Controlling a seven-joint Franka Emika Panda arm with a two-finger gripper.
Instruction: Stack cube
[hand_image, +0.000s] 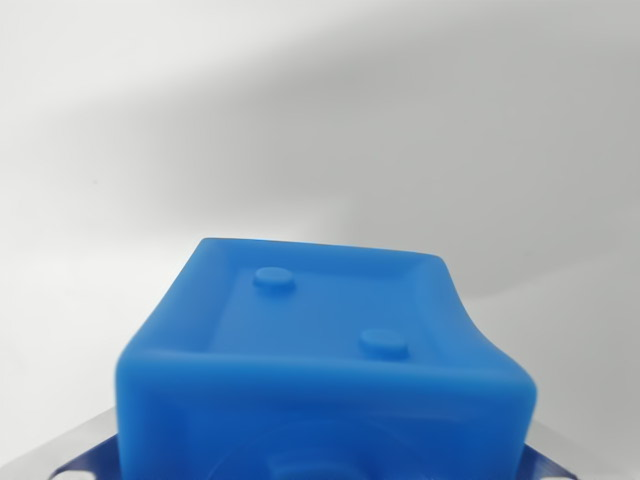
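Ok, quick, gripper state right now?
Gripper: shut on the blue cube, metal fingers showing at both lower corners.

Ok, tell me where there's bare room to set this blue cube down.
Beyond the blue cube, the whole white surface is bare, crossed only by soft shadow. The bottom is crowded: the cube fills it, with metal tool parts at its lower corners.

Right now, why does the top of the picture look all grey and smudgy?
In the wrist view, the blue cube sits close to the camera and fairly sharp, while the white surface behind is out of focus, crossed by a soft grey shadow; no glare shows on the cube.
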